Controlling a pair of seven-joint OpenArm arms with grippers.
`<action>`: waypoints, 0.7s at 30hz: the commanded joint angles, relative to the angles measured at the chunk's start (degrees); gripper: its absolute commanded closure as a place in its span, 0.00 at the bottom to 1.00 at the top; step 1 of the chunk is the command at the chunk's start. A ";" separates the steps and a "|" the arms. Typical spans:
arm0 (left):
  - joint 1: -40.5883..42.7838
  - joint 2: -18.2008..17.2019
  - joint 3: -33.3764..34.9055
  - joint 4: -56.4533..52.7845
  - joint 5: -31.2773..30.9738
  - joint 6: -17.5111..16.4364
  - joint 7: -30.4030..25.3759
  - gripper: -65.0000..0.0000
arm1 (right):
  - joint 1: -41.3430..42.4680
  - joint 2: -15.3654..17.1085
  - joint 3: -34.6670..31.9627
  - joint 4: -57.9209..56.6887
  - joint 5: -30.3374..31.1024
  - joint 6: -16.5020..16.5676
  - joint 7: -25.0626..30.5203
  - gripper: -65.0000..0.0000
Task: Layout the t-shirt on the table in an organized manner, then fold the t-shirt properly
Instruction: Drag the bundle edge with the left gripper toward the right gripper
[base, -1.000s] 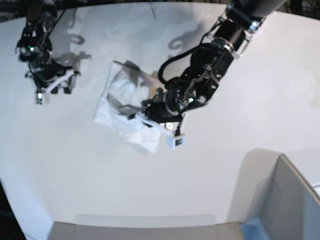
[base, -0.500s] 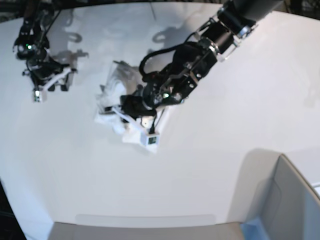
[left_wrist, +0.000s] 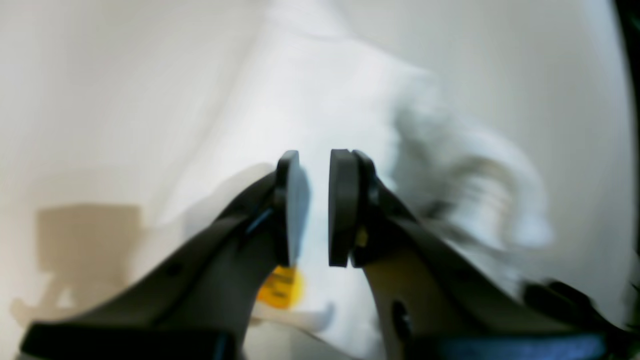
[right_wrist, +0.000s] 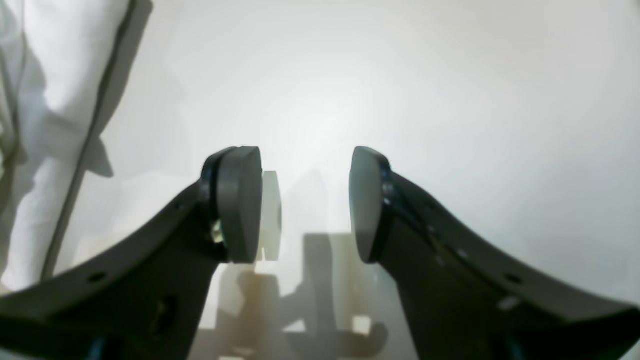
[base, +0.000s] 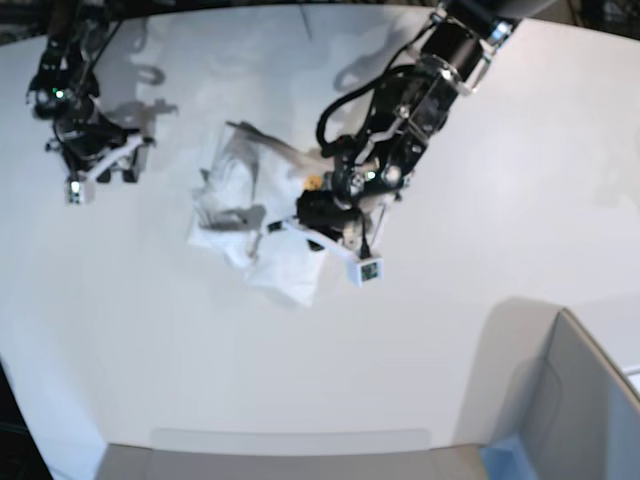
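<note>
Two grippers in view. Left gripper (left_wrist: 314, 207): pads a narrow gap apart, nothing visibly pinched between them, poised over the t-shirt (base: 262, 225), which lies crumpled near the middle of the table (base: 450, 280). Right gripper (right_wrist: 306, 202): jaws wide, empty, above bare tabletop just beside the shirt's edge. Open white surface surrounds the shirt on all sides; grey box (base: 575, 410) at the near corner.

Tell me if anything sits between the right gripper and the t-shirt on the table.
Nothing visible does. Only bare table lies between the right gripper and the crumpled t-shirt; the left gripper works at the shirt's other side.
</note>
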 joint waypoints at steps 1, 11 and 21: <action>-1.89 1.12 0.93 -0.22 -0.35 -0.25 -0.79 0.85 | 0.49 0.76 0.30 0.99 0.19 0.25 1.28 0.55; -5.67 7.27 10.78 -10.69 -0.09 -0.25 -1.58 0.85 | 0.41 0.76 0.39 1.07 0.02 0.25 1.28 0.55; -10.68 12.90 11.39 -16.22 0.00 -0.25 -1.58 0.85 | -0.82 0.76 4.43 1.16 0.28 0.25 1.28 0.55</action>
